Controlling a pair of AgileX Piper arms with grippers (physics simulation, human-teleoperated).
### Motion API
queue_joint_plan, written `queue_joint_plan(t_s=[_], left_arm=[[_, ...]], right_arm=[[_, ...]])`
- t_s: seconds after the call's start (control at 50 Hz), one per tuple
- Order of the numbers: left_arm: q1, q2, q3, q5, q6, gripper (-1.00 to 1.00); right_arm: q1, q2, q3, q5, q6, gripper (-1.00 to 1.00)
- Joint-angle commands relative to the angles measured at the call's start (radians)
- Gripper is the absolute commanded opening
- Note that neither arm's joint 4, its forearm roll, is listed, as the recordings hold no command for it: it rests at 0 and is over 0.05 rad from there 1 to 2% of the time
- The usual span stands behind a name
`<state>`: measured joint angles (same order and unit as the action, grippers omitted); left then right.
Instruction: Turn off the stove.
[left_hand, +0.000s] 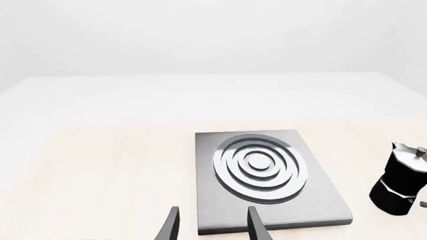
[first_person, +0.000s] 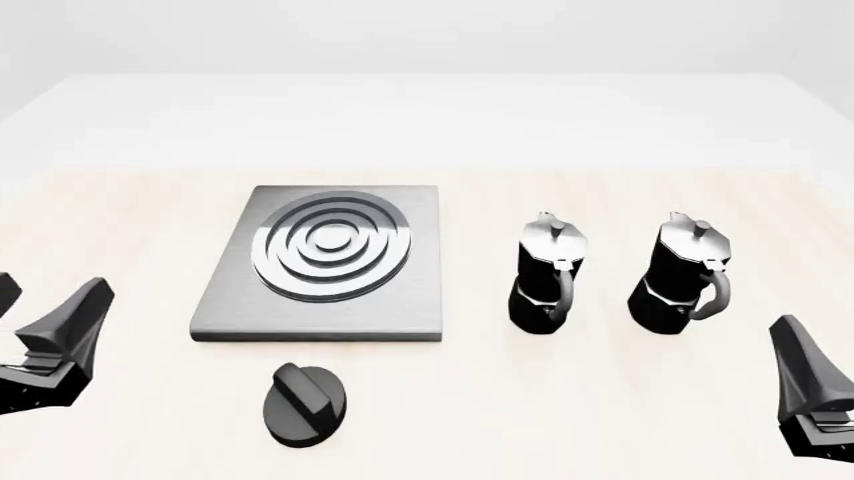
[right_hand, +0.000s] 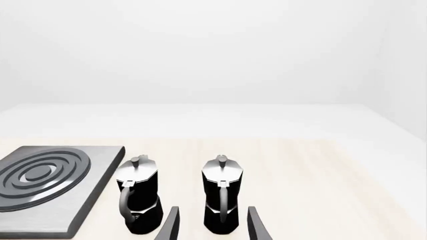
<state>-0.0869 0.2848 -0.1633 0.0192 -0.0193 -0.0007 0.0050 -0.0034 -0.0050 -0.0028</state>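
The stove (first_person: 320, 262) is a flat grey metal slab with raised silver rings, lying left of centre in the front view. Its separate round black knob (first_person: 306, 402) with a ridge lies on the table just in front of the slab. My left gripper (first_person: 34, 310) is open and empty at the near left, well left of the knob. In the left wrist view its open fingers (left_hand: 172, 225) point at the slab (left_hand: 267, 172); the knob is out of that view. My right gripper (right_hand: 212, 227) is open and empty at the near right, facing the moka pots.
Two black-and-silver moka pots (first_person: 549, 272) (first_person: 682, 272) stand upright side by side to the right of the stove, handles toward me. One pot (left_hand: 400, 180) shows at the edge of the left wrist view. The pale wooden table (first_person: 561, 420) ends at a white far edge.
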Motion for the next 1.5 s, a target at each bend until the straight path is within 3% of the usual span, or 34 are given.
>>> queue_joint_plan(t_s=[0.02,0.2,0.3,0.34,0.4,0.54,0.64,0.88,0.92,1.06,1.36,1.5], left_arm=[[-0.065,0.152,-0.108,0.093,0.014,1.00],[-0.087,0.199,-0.178,0.227,0.018,1.00],[-0.129,0.255,-0.188,0.274,0.090,1.00],[-0.148,0.275,-0.197,0.296,0.079,1.00],[-0.140,0.286,-0.205,0.318,0.138,1.00],[-0.147,0.320,-0.212,0.366,0.174,1.00],[-0.164,0.347,-0.202,0.378,0.193,1.00],[-0.216,0.415,-0.163,0.337,0.148,1.00],[-0.172,0.438,-0.139,0.305,0.222,1.00],[-0.228,0.467,-0.130,0.265,0.110,1.00],[-0.254,0.576,-0.060,0.107,0.016,1.00],[-0.259,0.635,-0.040,0.036,0.009,1.00]], right_arm=[[0.000,0.002,0.000,-0.002,0.000,1.00],[0.000,0.002,-0.001,-0.002,0.001,1.00],[0.001,0.002,-0.001,-0.002,0.001,1.00],[0.000,0.001,-0.001,-0.001,0.000,1.00],[0.000,0.000,-0.001,-0.001,-0.002,1.00],[0.004,-0.003,0.000,0.001,-0.003,1.00],[0.005,-0.002,0.000,0.001,-0.006,1.00],[0.004,-0.001,0.000,0.000,-0.006,1.00],[0.004,0.000,0.000,-0.001,-0.006,1.00],[0.005,0.000,0.000,-0.001,-0.006,1.00],[0.005,0.001,0.000,-0.001,-0.004,1.00],[0.005,0.001,0.000,-0.001,-0.004,1.00]])
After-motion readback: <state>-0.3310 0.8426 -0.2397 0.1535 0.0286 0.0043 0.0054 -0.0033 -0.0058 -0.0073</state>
